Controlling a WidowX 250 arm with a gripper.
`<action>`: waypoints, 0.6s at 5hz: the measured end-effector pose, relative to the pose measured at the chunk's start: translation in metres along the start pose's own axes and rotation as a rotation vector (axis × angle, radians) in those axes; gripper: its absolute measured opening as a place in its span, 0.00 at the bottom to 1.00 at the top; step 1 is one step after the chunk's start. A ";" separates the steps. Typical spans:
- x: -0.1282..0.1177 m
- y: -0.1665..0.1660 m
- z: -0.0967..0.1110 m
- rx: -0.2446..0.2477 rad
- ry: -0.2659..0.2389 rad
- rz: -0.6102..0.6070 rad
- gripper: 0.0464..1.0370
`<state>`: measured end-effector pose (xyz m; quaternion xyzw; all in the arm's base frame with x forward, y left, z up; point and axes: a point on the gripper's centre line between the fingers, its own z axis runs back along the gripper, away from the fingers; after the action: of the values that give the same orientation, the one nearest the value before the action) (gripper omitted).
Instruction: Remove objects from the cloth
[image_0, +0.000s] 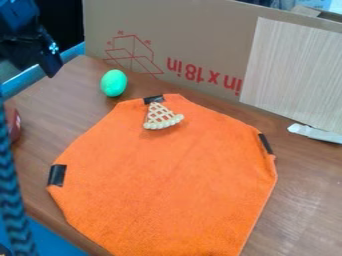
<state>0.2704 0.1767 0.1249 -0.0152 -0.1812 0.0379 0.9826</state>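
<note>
Camera view: one lattice pie slice (161, 118) lies on the orange cloth (167, 185), farther from my pincer (48, 59) than the one green egg (113, 83), which rests on the table (304, 185). That slice is what I judge I must remove. Three black tape strips (57, 175) probably pin the cloth. My pincer holds nothing, though its opening I cannot tell.

This looks like a lab or workshop corner set up for robot trials, judging by the black robot arm (41, 47) over a wooden table (304, 192), the cardboard sheet (200, 30) propped as a wall, and the orange cloth (174, 185) with black tape (57, 175) at its edges.
</note>
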 end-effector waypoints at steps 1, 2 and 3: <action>-0.006 -0.001 -0.009 -0.016 0.022 0.006 0.96; -0.017 -0.025 -0.014 -0.008 -0.002 -0.080 0.96; -0.018 -0.046 -0.020 0.067 -0.058 -0.171 0.96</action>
<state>0.2639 0.1292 0.1020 0.0341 -0.2088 -0.0399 0.9765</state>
